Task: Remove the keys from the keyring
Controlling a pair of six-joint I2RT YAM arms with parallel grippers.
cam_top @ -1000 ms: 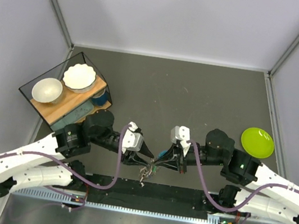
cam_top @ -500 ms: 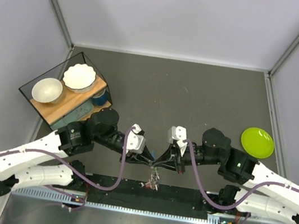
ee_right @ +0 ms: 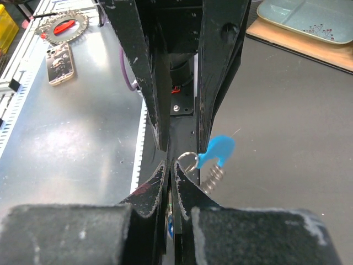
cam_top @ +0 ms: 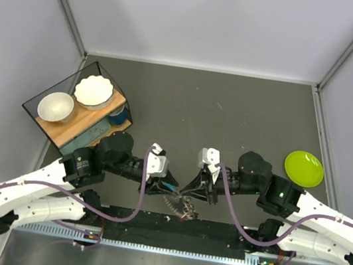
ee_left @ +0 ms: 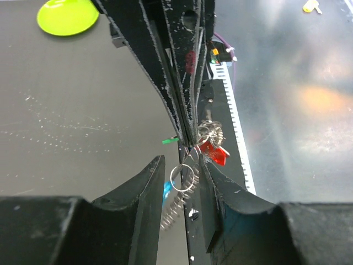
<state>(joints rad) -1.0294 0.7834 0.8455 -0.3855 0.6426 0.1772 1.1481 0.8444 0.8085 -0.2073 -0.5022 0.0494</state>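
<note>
The keys (cam_top: 181, 207) hang as a small bunch between the two grippers, just above the table's near edge. My right gripper (cam_top: 186, 190) is shut on the bunch at the keyring; in the right wrist view its tips (ee_right: 171, 164) are pressed together. A red tag (ee_left: 214, 152) and a green tag (ee_left: 171, 141) hang just below its tips. A thin silver ring (ee_left: 183, 178) with a cyan tag (ee_left: 166, 190) and a coiled spring (ee_right: 212, 178) sits in the gap of my left gripper (ee_left: 182, 165), which is part open and not touching it.
A lime-green plate (cam_top: 304, 168) lies at the right. A rack (cam_top: 106, 131) with two white bowls stands at the left. A black toothed rail (cam_top: 174, 230) and a metal ledge run along the near edge, right under the keys.
My left gripper pushed in slightly toward the right gripper, then drew back left and now stands part open. The key bunch shifted slightly right. The right gripper stayed shut on it.
</note>
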